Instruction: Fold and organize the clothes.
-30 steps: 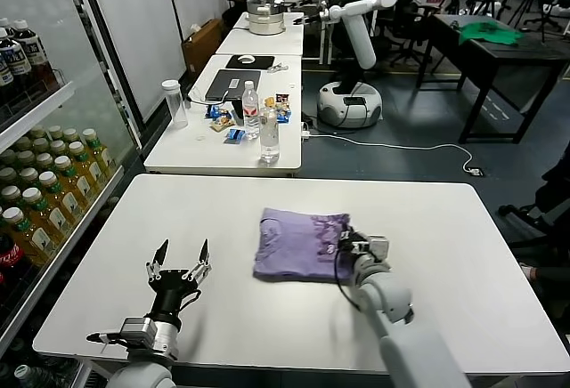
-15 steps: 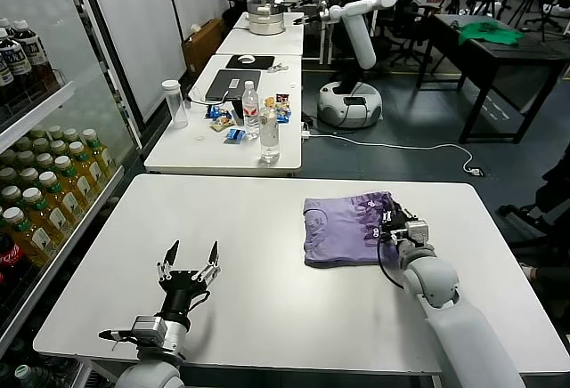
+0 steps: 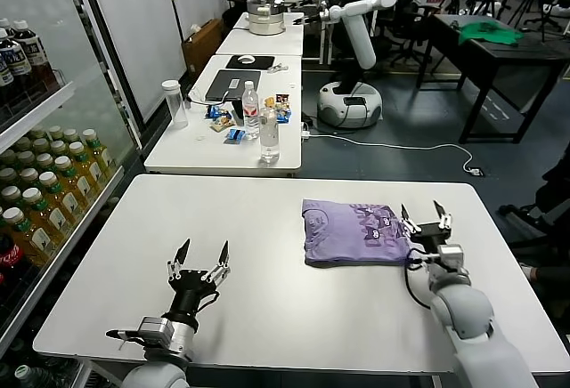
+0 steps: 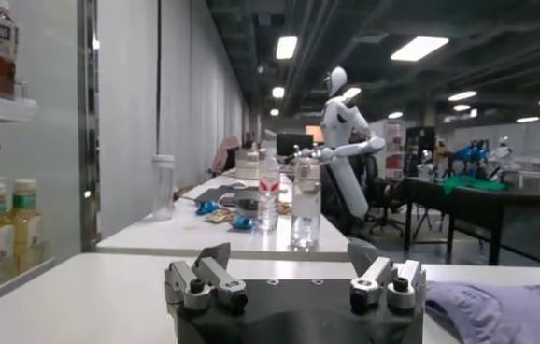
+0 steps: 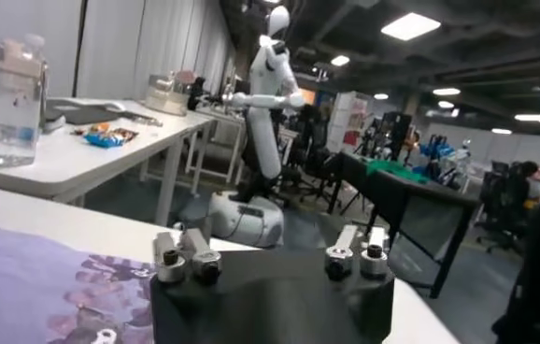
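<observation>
One folded T-shirt, two grippers

I see one purple T-shirt (image 3: 352,232) folded on my white table (image 3: 267,219); right gripper (image 3: 425,221) beside it, prongs apart, empty; left gripper (image 3: 201,257) likewise spread; print unreadable.

The right gripper (image 5: 270,250) stands with its fingers spread apart, nothing between them; the folded lavender T-shirt (image 5: 46,285) lies on the white table (image 5: 111,241) just beside one finger, its printed graphic showing

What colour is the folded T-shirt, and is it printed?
Lavender-purple T-shirt with a small white-and-dark print; clearest in the head view.
</observation>
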